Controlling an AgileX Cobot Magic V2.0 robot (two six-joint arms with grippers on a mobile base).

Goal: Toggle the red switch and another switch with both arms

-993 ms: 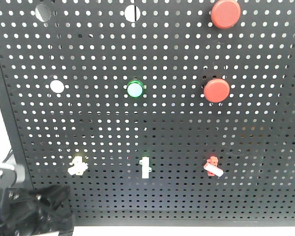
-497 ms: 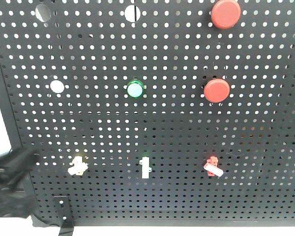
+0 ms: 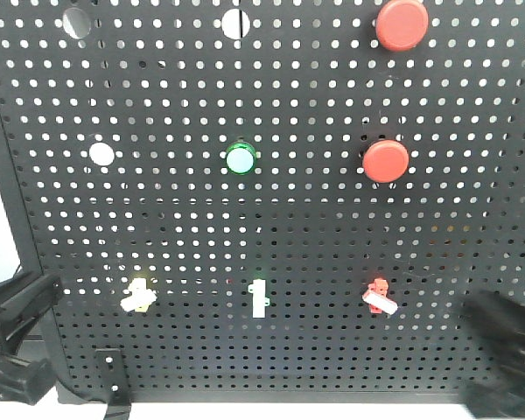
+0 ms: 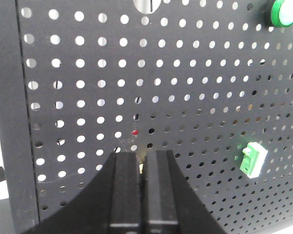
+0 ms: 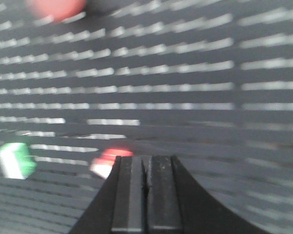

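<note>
The red switch (image 3: 379, 296) sits low on the right of the black pegboard (image 3: 332, 219), its white lever tilted. The yellow switch (image 3: 138, 295) is in the same row on the left. My left gripper (image 3: 37, 293) is at the lower left edge of the board, left of the yellow switch and apart from it. In the left wrist view the left gripper (image 4: 142, 155) is shut, and only a pale sliver shows behind its tips. My right gripper (image 3: 483, 313) is at the lower right, right of the red switch. The right gripper (image 5: 145, 159) is shut, with the blurred red switch (image 5: 110, 162) just left of its tips.
A green-based toggle (image 3: 259, 297) stands between the two switches. Above are a green lamp (image 3: 241, 158) and two big red push buttons (image 3: 386, 160) (image 3: 401, 24). A black bracket (image 3: 112, 372) hangs at the board's lower edge.
The left gripper has risen and steadied at the board's lower left edge. The right gripper has come into view at the lower right. The switches have not moved.
</note>
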